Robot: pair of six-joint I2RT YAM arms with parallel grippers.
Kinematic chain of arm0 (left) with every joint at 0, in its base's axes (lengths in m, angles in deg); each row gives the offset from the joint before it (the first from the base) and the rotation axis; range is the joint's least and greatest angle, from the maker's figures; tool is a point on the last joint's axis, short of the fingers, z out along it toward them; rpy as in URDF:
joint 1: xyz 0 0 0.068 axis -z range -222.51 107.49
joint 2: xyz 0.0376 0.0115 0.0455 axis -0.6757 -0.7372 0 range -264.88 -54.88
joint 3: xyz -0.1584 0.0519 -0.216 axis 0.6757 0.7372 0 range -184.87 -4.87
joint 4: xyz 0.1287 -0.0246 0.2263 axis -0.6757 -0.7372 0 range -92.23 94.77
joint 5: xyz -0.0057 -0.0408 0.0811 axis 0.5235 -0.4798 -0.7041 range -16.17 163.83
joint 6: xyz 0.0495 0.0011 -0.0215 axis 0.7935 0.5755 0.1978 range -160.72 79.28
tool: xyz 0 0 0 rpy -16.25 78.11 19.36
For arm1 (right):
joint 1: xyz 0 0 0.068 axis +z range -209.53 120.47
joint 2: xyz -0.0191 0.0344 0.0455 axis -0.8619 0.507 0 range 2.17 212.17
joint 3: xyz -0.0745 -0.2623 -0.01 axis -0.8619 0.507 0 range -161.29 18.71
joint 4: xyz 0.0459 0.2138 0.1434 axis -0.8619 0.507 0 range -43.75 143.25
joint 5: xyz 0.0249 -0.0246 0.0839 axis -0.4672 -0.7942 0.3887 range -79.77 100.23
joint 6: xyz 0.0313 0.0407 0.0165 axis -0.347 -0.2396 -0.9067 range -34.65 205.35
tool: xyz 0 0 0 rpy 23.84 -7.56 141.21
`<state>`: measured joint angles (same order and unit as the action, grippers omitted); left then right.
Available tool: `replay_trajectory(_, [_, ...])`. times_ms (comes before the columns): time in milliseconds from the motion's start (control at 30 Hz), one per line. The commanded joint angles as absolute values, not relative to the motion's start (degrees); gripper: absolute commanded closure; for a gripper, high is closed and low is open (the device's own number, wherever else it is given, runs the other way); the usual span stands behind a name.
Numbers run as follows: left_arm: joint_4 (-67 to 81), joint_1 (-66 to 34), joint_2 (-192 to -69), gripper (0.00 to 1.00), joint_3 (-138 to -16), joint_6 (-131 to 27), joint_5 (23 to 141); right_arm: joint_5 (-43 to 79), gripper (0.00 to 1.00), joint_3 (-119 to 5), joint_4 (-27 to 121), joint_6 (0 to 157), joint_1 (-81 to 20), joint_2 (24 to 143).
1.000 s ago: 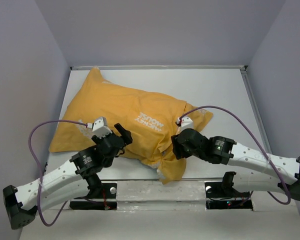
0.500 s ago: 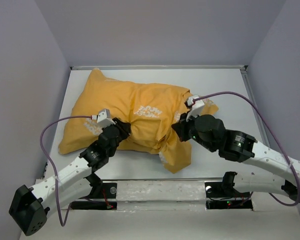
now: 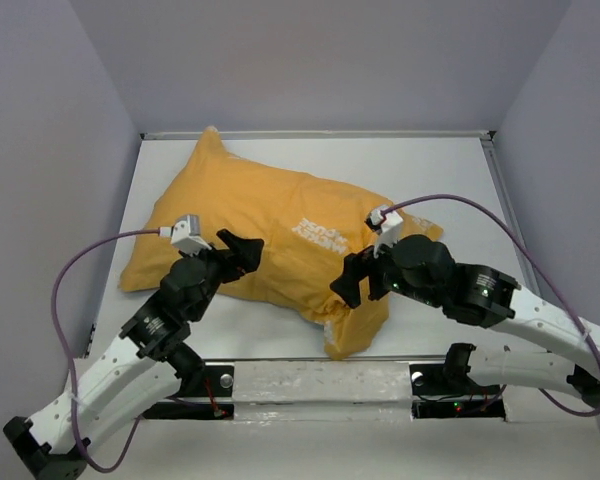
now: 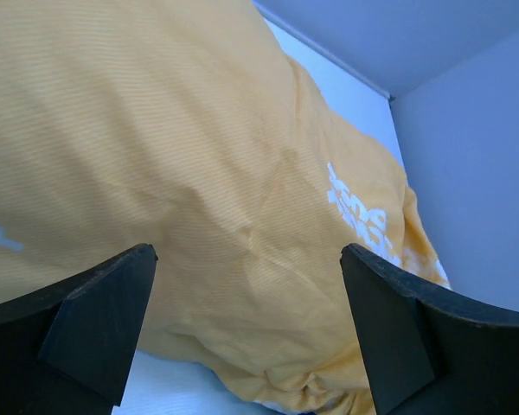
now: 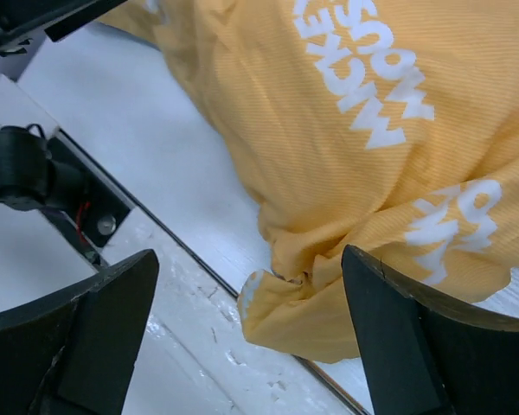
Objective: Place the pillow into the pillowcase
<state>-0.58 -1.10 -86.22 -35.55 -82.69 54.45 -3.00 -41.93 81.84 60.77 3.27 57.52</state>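
Observation:
The orange-yellow pillowcase point(image 3: 270, 220) with white print lies plump across the table, stuffed full; the pillow itself is hidden inside it. Its bunched open end point(image 3: 352, 330) hangs at the table's near edge. My left gripper point(image 3: 242, 253) is open and empty at the pillowcase's near left side; the fabric point(image 4: 199, 173) fills the left wrist view. My right gripper point(image 3: 348, 290) is open and empty above the bunched end point(image 5: 311, 285), not touching it. The white lettering point(image 5: 363, 69) shows in the right wrist view.
The white table point(image 3: 450, 180) is walled by grey panels at the back and sides. A metal rail point(image 3: 320, 375) with the arm bases runs along the near edge. The left arm's base bracket point(image 5: 60, 190) shows in the right wrist view.
The right gripper let go of the pillowcase and both drew back, jaws now open. The pillowcase settled flatter and shifted slightly back and right; its open end dropped toward the near edge.

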Motion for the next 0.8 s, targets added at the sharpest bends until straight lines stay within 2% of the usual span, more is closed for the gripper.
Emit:
replay_trajectory(0, [-21.31, -2.60, -81.17, 0.01, -41.52, -87.99, 45.54, 0.76, 0.08, -40.45, 88.60, 56.19, 7.87, 58.33])
replay_trajectory(100, [-28.18, -2.96, -78.62, 0.01, -41.70, -95.02, 41.67, -10.74, 0.08, -35.79, 94.56, 48.37, 10.16, 57.81])
replay_trajectory(200, [-31.43, -3.13, -75.64, 0.01, -41.70, -100.38, 37.20, -15.34, 0.06, -31.22, 100.47, 39.76, 10.16, 55.79])
replay_trajectory(400, [-27.42, -3.74, -77.54, 0.01, -33.64, -102.95, 32.27, -17.53, 0.00, -22.08, 87.93, 38.60, 10.16, 60.25])
replay_trajectory(467, [-20.05, -5.58, -80.18, 0.01, -31.60, -100.84, 31.82, -19.64, 0.00, -21.46, 85.02, 39.12, 10.16, 64.12])
replay_trajectory(533, [-7.58, -11.98, -84.84, 0.01, -29.58, -93.82, 36.28, -21.05, 0.00, -22.07, 81.07, 40.61, 9.46, 66.15])
replay_trajectory(600, [-0.63, -18.57, -88.88, 0.01, -28.35, -91.10, 42.42, -21.15, 0.00, -21.02, 75.80, 43.33, 8.42, 66.07])
replay_trajectory(633, [6.37, -26.08, -92.64, 0.01, -26.77, -87.86, 50.63, -21.23, 0.00, -20.41, 72.04, 45.08, 7.54, 66.15])
replay_trajectory(767, [22.05, -35.91, -98.82, 0.01, -21.76, -83.53, 58.18, -20.71, 0.01, -16.30, 60.08, 51.94, 2.54, 66.59])
